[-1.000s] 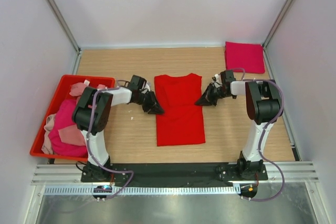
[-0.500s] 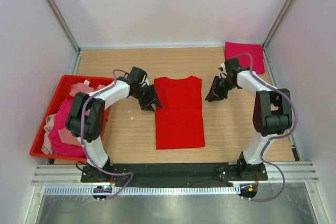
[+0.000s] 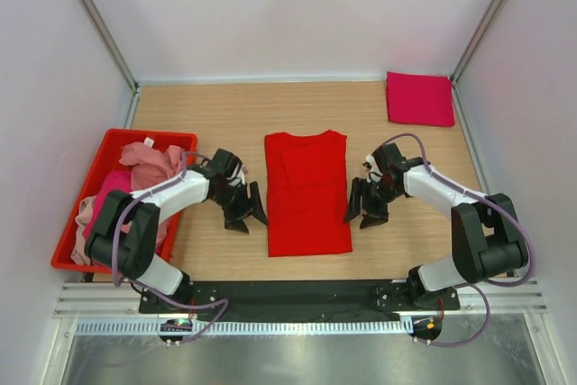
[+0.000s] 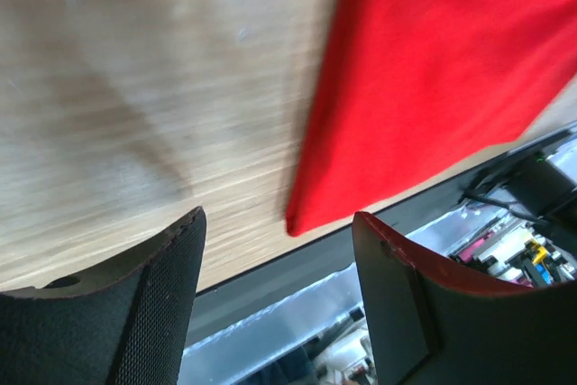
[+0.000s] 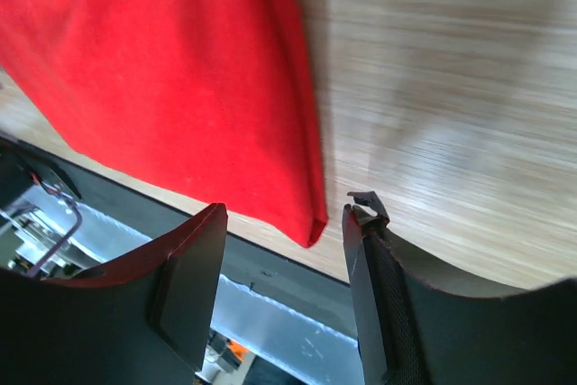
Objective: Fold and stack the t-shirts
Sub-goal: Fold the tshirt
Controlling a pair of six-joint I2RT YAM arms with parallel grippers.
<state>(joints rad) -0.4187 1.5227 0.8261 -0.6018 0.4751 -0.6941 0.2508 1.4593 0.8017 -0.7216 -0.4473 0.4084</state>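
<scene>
On wooden table [image 3: 207, 114], flat red t-shirt [image 3: 307, 188].

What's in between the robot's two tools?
The bright red t-shirt lies flat between the left tool and the right tool; the top view shows it.

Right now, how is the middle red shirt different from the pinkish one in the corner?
The red shirt is a long strip; the pinkish shirt is a small square. The red shirt lies in the middle; the pinkish shirt sits in the far right corner. Both lie flat on the table.
</scene>
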